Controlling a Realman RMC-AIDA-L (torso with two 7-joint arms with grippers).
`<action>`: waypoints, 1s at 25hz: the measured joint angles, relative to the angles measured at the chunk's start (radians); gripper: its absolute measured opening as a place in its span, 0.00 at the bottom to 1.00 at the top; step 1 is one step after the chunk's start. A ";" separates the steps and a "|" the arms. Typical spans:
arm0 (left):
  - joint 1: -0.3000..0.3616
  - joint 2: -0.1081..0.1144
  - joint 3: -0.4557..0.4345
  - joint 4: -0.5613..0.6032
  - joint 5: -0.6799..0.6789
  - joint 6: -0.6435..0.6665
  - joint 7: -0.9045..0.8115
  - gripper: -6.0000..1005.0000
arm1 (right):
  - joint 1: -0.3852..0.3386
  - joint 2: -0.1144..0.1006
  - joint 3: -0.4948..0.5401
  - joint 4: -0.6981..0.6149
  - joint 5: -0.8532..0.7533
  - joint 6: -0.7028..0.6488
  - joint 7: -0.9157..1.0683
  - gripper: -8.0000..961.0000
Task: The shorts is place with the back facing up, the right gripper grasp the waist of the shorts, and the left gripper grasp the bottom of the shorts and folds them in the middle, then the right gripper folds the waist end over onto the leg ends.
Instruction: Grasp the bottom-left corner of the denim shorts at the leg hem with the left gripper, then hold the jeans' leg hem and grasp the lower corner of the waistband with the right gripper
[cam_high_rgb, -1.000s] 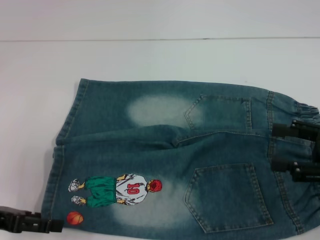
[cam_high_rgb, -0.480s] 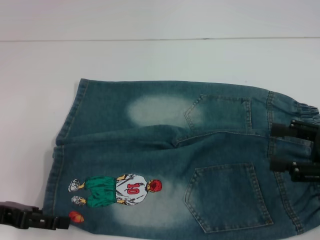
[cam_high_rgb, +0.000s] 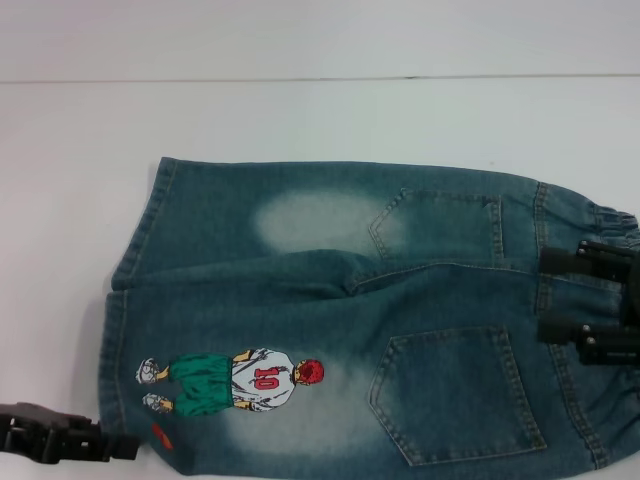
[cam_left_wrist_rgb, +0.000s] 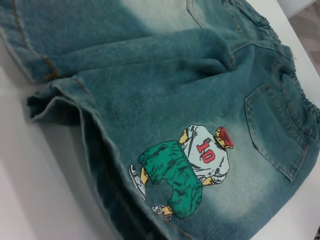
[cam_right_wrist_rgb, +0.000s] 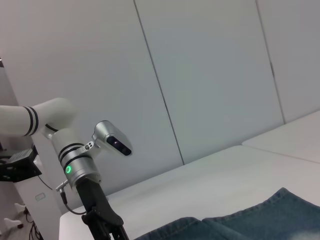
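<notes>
The blue denim shorts lie flat on the white table, back pockets up, with a cartoon player print on the near leg. The waist is at the right and the leg hems at the left. My right gripper stands open over the waistband, one finger on the far side and one on the near side. My left gripper touches the near leg's hem corner, where the cloth curls under. In the left wrist view the print and the rumpled hem fill the picture.
The white table stretches beyond the shorts to a pale wall. The right wrist view shows the left arm, grey wall panels and a strip of denim.
My left gripper slid right into the near hem corner. The hem there curled under and the orange ball print is now almost hidden. The right gripper barely moved.
</notes>
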 joint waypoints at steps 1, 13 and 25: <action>0.000 -0.001 0.000 0.000 0.000 -0.001 0.001 0.64 | 0.000 0.002 0.000 0.000 0.000 0.000 0.000 0.91; -0.005 -0.012 0.005 0.018 0.000 -0.019 0.003 0.25 | 0.001 0.004 0.050 0.001 0.005 -0.001 0.055 0.91; -0.059 -0.022 -0.074 0.027 -0.003 -0.049 -0.022 0.03 | 0.065 -0.063 0.094 -0.255 -0.194 0.082 0.590 0.91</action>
